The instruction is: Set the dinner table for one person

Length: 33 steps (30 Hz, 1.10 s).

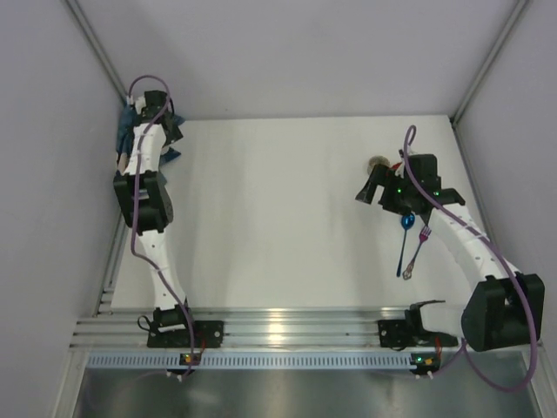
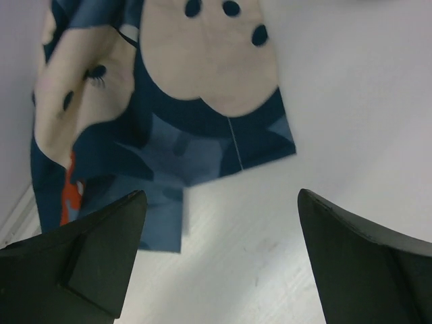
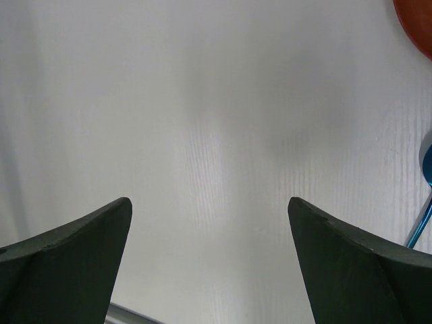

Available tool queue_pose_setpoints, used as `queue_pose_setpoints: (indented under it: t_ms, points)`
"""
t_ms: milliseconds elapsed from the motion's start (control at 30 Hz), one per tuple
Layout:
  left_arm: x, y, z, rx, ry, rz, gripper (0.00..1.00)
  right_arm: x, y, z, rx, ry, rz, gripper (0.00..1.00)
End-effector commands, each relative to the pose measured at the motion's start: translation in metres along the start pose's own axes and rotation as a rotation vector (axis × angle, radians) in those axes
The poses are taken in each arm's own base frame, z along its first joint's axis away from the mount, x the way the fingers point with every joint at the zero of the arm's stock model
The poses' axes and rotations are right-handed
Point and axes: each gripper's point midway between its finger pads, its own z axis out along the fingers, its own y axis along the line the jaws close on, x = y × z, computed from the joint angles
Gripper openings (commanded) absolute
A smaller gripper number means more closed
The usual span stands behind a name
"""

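You have the dinner table (image 1: 278,218) in front of you as a large white matte top, and it fills the space between the grey walls. Most of its surface is bare.

In the far left corner lies a blue placemat (image 2: 169,121) with cream cartoon shapes, crumpled and partly folded against the wall. Your left gripper (image 2: 221,199) hangs just above the near edge of this cloth. Its two fingers stand wide apart and there is nothing between them.

On the right side, your right gripper (image 3: 209,202) is over the bare white top, also spread fully and holding nothing. Just beside it, on the near side, a blue spoon (image 1: 405,244) and a purple fork (image 1: 418,252) lie close together on the table, handles toward the arm bases. A small round object (image 1: 380,163) sits on the far side of this gripper; what it is, you cannot tell from the top view.
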Motion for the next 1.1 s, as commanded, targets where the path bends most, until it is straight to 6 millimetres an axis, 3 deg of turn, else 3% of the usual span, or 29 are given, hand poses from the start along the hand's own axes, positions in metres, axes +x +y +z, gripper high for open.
queue_pose_setpoints:
  t_ms: [0,133,433,667,700,900,933,1000,1033,1067]
  points:
    - [-0.037,0.009,0.007,0.014,-0.068,-0.035,0.99,0.014,-0.001,-0.005,0.002,0.043,0.031,1.0]
    - [-0.027,0.028,0.036,0.008,-0.02,-0.075,0.99,0.013,-0.004,-0.001,0.025,0.054,0.039,1.0]
    - [-0.003,0.028,0.089,0.104,0.067,-0.19,0.99,0.02,-0.011,0.008,0.064,0.084,0.053,1.0]
    - [0.018,0.026,0.113,0.135,0.122,-0.241,0.95,0.023,-0.018,0.01,0.097,0.096,0.049,1.0]
    - [0.021,0.023,0.114,0.155,0.134,-0.242,0.8,0.022,-0.019,0.011,0.105,0.094,0.046,1.0]
    - [0.027,0.004,0.118,0.253,0.154,-0.263,0.37,0.022,-0.022,0.01,0.128,0.105,0.036,1.0]
    - [0.025,0.002,0.118,0.266,0.152,-0.266,0.22,0.023,-0.023,0.01,0.127,0.107,0.03,1.0]
    - [0.023,-0.006,0.113,0.315,0.157,-0.266,0.13,0.022,-0.022,0.01,0.127,0.11,0.025,1.0]
    - [0.021,-0.009,0.11,0.336,0.158,-0.264,0.03,0.021,-0.022,0.01,0.127,0.108,0.019,1.0]
    - [0.023,-0.011,0.109,0.345,0.162,-0.257,0.01,0.022,-0.022,0.01,0.129,0.112,0.019,1.0]
